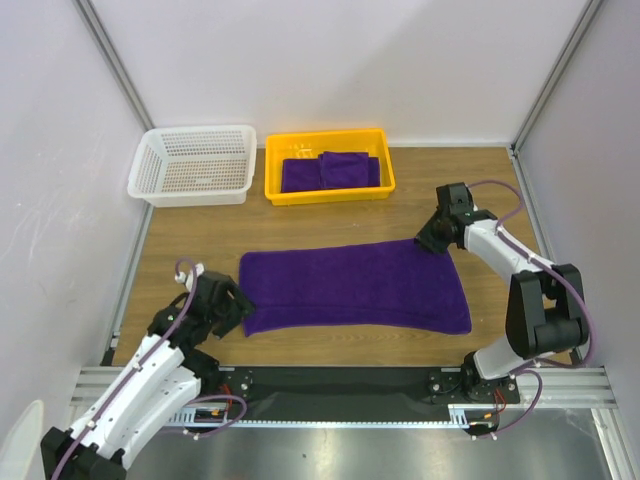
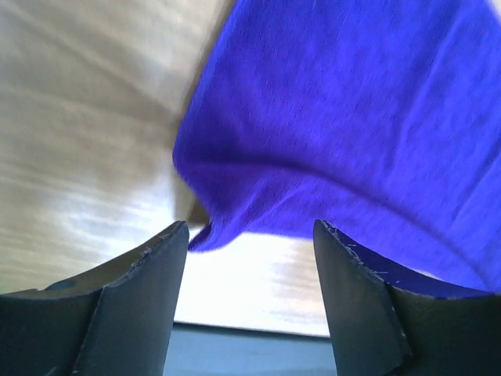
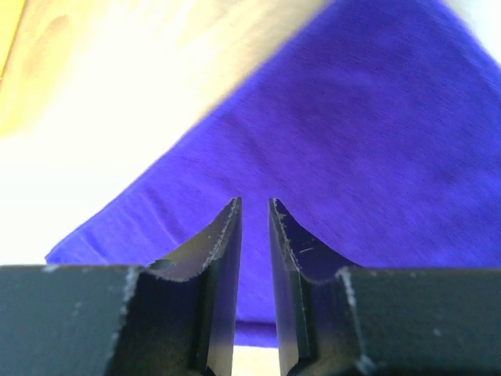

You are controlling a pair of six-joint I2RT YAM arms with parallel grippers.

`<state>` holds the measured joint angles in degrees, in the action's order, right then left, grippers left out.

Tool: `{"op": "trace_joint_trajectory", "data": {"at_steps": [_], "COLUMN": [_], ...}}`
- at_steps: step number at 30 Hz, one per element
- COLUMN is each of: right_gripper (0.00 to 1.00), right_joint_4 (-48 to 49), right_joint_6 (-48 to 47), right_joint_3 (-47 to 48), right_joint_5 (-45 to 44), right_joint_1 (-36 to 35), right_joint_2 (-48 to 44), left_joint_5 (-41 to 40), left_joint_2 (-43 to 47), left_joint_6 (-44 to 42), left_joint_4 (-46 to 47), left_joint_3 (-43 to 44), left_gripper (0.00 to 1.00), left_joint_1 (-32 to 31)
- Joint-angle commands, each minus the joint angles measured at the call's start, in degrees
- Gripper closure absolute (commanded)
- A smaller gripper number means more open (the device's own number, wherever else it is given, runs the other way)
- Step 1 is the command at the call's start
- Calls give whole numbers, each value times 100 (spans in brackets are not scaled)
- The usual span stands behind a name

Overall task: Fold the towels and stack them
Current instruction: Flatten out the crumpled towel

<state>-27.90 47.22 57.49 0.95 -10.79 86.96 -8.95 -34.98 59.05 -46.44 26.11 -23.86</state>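
Note:
One deep purple towel [image 1: 355, 287] lies spread flat in the middle of the wooden table. Two folded towels [image 1: 345, 170] rest in the yellow tray [image 1: 325, 135] at the back. My left gripper [image 1: 232, 305] sits low at the towel's near-left corner. In the left wrist view that gripper [image 2: 250, 227] is wide open, with the towel [image 2: 337, 117] corner just ahead of the fingers and nothing between them. My right gripper [image 1: 432, 240] hovers at the towel's far-right corner. Its jaws [image 3: 254, 202] stand a narrow slit apart over the towel [image 3: 352, 141], holding nothing.
A white mesh basket [image 1: 195, 131] stands at the back left, beside the yellow tray. Grey walls and metal posts enclose the table on three sides. An aluminium rail [image 1: 340, 380] runs along the near edge between the arm bases.

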Motion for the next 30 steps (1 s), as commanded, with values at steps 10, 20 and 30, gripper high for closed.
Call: {"op": "trace_joint_trajectory", "data": {"at_steps": [10, 20, 30], "right_gripper": [75, 75, 75], "right_joint_4": [637, 654, 751], "right_joint_6": [-389, -407, -301], "right_joint_3": [262, 166, 25], "right_joint_5": [573, 573, 538], "right_joint_1": [-178, -169, -152], "right_joint_2": [392, 410, 498], "left_joint_5": [-116, -73, -142], "left_joint_2": [202, -122, -914], "left_joint_6": [783, 1345, 1461], "left_joint_4": [389, -356, -2019], "left_joint_3": [-791, -414, 448], "left_gripper": [38, 88, 91], "left_joint_1": [-383, -734, -910]}}
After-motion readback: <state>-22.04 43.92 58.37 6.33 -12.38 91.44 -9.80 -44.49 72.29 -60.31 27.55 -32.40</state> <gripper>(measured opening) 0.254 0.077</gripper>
